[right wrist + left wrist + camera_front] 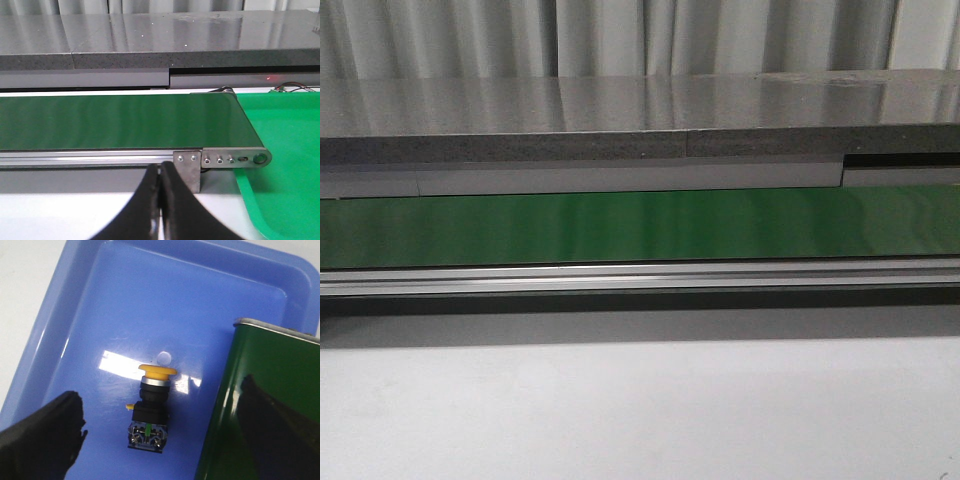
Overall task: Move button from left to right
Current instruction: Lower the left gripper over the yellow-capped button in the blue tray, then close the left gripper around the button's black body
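Left wrist view: left hand [42, 437] shows one black finger only, can't tell open or closed. Button [150, 407] lies on side in blue tray [75, 305], near green belt [265, 405]. Small, hard, light; round cap slippery, grab black body. Right hand [160, 200] closed, empty.

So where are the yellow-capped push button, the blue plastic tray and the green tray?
yellow-capped push button [150, 407], left wrist view, black body.
blue plastic tray [75, 305], left wrist view, raised rim.
green tray [290, 150], right wrist view, flat floor.
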